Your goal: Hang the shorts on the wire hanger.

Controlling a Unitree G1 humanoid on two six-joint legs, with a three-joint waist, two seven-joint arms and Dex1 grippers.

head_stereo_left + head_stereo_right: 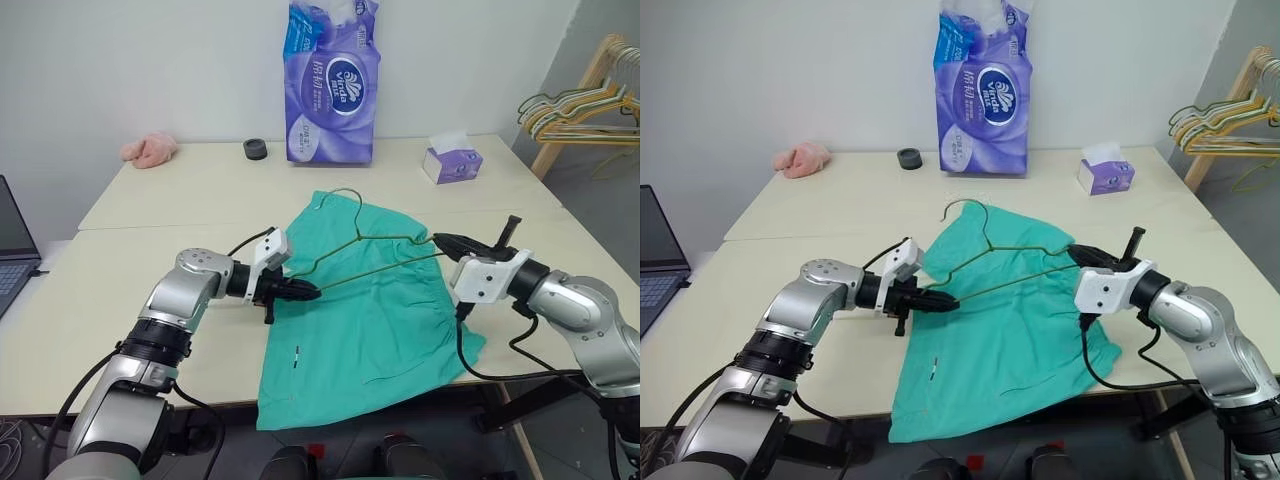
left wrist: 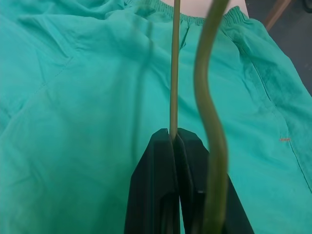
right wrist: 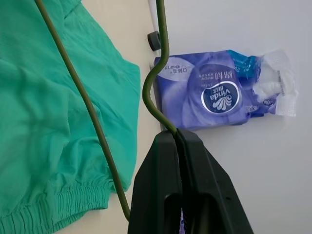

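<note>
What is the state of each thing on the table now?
shorts: spread flat, one edge hanging over the table edge
wire hanger: held over the shorts at both corners
left gripper: shut on the hanger
right gripper: shut on the hanger
tissue pack: upright, torn open

Pale cream tabletop (image 1: 150, 250), a seam running across it. Teal-green shorts (image 1: 370, 320) lie spread on it beneath and between the left gripper (image 1: 305, 291) and right gripper (image 1: 440, 241), one edge drooping over the near rim. Beyond both grippers, by the wall: purple tissue multipack (image 1: 332, 85) upright; small black ring (image 1: 256, 149) just beside it; pink cloth lump (image 1: 150, 149) far past the left gripper; purple tissue box (image 1: 452, 160) beyond the right gripper
</note>
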